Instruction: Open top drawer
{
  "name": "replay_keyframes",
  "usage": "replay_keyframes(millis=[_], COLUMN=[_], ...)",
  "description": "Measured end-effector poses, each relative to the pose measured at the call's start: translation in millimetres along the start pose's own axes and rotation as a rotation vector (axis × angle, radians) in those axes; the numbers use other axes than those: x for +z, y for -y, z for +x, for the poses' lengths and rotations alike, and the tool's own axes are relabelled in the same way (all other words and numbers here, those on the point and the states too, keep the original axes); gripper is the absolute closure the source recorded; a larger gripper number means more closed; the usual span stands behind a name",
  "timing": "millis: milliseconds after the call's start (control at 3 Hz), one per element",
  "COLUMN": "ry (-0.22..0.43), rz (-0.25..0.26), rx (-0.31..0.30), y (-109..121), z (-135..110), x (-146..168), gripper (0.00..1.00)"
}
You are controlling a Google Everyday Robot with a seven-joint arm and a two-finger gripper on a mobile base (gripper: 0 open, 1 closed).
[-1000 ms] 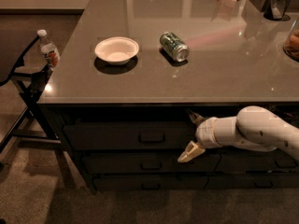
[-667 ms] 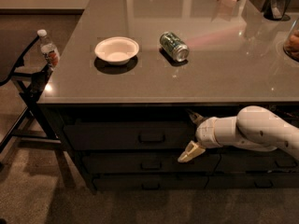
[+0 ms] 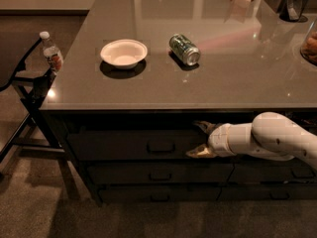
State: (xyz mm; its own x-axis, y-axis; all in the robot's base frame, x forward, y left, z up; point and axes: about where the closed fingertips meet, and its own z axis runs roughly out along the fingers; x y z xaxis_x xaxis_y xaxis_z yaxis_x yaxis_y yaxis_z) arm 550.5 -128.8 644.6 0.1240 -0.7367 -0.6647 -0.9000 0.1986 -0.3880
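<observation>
Several ways of slipping from here.

Top drawer [image 3: 124, 145] directly under the near edge of the countertop [image 3: 148, 90], apparently shut, with a small loop handle [image 3: 161, 147] at its centre. Gripper [image 3: 199, 140] just right of that handle and about level with it, spread wide, holding nothing. Reaches in from the right on a pale arm [image 3: 277, 138]. Hard to tell whether touching the drawer front or hovering just off it.

Could close short of the loop and pinch bare panel, with the handle not yet between the fingers. Probably needs a short shift left before closing.

Could also sink too low and catch the handle of the middle drawer [image 3: 159, 175] below, given near-identical dark fronts stacked close together.

Could hook only the right end of the loop and slide off on the pull toward the near side, leaving the drawer shut.

Might jolt the counter with a hard tug: can [image 3: 184, 49] on its side and free to roll, bowl [image 3: 124, 52] to its left and probably light. Looks like the lesser worry, with both set back from the near edge. Water bottle [image 3: 51, 53] off the counter at the left, well apart from the reach.
</observation>
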Motion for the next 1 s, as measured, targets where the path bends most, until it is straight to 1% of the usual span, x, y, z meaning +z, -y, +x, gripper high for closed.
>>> replay_keyframes(millis=[667,1000], ry=[0.000,0.000], rz=[0.000,0.000], rx=[0.000,0.000], y=[0.1,3.5], z=[-0.3,-6.1], x=[-0.2,-5.9], gripper=[0.87,1.00])
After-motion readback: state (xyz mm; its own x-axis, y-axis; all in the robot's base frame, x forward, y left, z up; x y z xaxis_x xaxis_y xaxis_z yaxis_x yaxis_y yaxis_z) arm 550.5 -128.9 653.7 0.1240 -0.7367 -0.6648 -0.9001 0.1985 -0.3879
